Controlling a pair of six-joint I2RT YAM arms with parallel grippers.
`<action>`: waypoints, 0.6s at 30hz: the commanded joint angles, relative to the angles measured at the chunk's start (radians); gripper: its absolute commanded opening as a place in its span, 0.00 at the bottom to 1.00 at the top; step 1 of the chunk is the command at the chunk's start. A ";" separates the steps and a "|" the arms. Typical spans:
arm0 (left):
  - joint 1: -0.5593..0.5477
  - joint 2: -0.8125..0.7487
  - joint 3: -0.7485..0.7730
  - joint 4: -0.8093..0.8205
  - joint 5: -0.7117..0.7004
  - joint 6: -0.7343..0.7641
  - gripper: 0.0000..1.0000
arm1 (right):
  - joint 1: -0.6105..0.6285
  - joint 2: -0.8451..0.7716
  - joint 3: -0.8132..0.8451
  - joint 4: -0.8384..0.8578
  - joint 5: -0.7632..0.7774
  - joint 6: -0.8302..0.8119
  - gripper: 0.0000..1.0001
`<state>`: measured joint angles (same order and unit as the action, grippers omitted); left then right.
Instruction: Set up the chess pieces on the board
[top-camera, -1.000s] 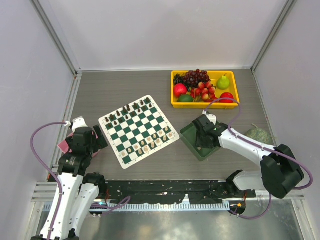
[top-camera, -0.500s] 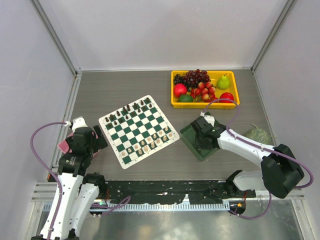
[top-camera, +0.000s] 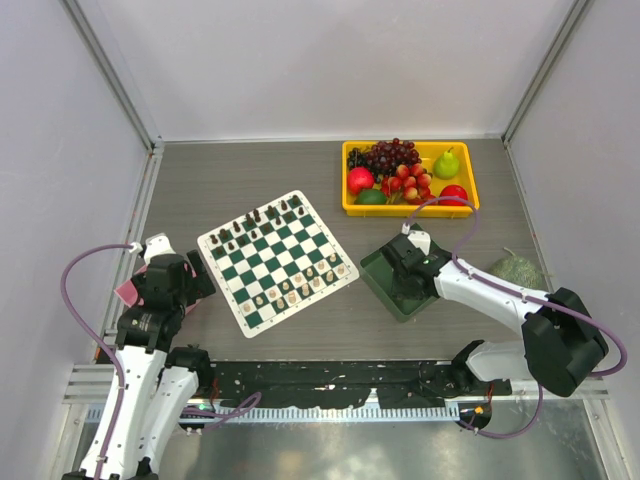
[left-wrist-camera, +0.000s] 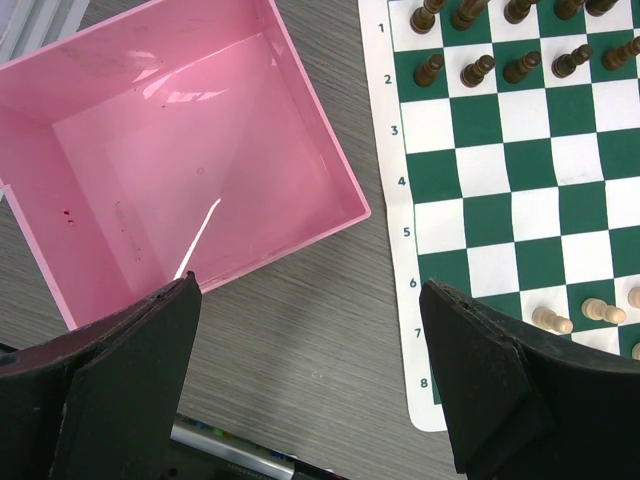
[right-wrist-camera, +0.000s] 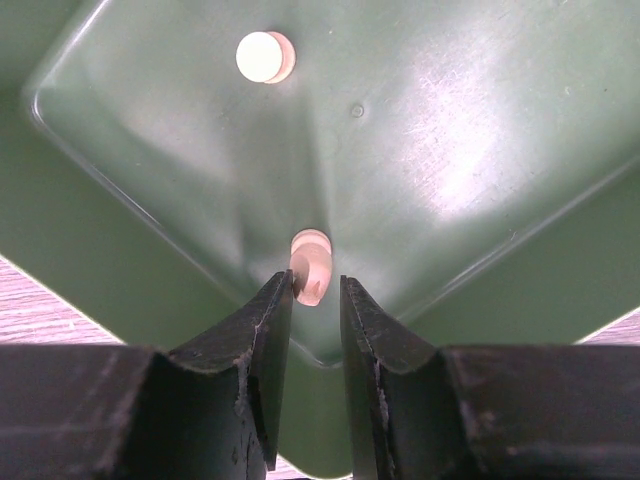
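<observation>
Board (top-camera: 277, 262) nearly set: dark pieces (top-camera: 262, 222) ranked on far side, most cream chess pieces (top-camera: 303, 284) on near ranks, two remaining in green tray (right-wrist-camera: 480, 150); right gripper (right-wrist-camera: 316, 285) jaws narrow astride one, grip unconfirmed; left gripper (left-wrist-camera: 310, 295) spread wide, holding nothing.

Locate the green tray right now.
In the top view, the green tray lies on the right side, just right of the board and nearer than the yellow bin.
</observation>
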<state>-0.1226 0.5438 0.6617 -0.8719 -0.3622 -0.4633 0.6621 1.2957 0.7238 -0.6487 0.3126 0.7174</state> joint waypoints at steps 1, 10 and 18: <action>0.006 -0.002 0.012 0.036 0.003 0.009 0.99 | 0.005 -0.021 0.017 0.027 0.025 0.007 0.31; 0.005 -0.001 0.013 0.039 0.006 0.012 0.99 | 0.007 -0.019 0.016 0.037 0.029 -0.006 0.28; 0.005 -0.001 0.012 0.039 0.008 0.011 0.99 | 0.007 -0.022 0.023 0.038 0.022 -0.027 0.15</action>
<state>-0.1226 0.5438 0.6617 -0.8719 -0.3622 -0.4633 0.6621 1.2949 0.7238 -0.6285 0.3130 0.7044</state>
